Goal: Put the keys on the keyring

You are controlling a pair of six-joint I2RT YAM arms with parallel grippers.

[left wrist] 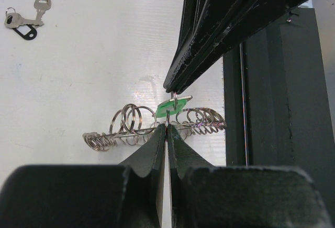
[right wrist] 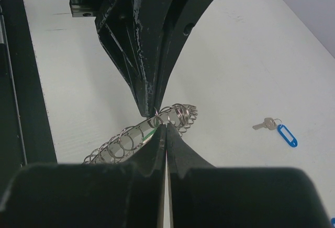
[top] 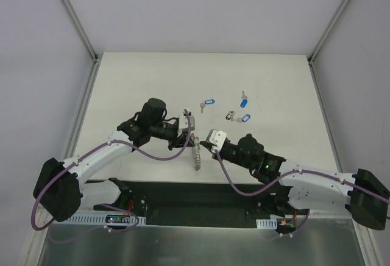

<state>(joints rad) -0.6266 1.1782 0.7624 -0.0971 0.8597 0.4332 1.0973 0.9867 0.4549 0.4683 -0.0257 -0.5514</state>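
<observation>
The keyring [top: 197, 154] hangs edge-on between my two grippers well above the table's near edge, its rim fringed with small wire rings [left wrist: 131, 121]. My left gripper [left wrist: 166, 127] is shut on the keyring's rim; it also shows in the top view [top: 190, 139]. My right gripper [right wrist: 165, 126] is shut on the green-tagged key [left wrist: 167, 106], held against the rim, and meets the left one tip to tip [top: 203, 148]. The green tag is partly hidden behind my right fingers [right wrist: 151, 134]. Three blue-tagged keys [top: 208, 103], [top: 244, 102], [top: 241, 118] lie on the table beyond.
The black base strip [top: 195, 196] runs along the table's near edge right under the grippers. The white table [top: 146, 83] is walled at left, right and back. One blue-tagged key [right wrist: 280, 133] lies to the right of my right gripper.
</observation>
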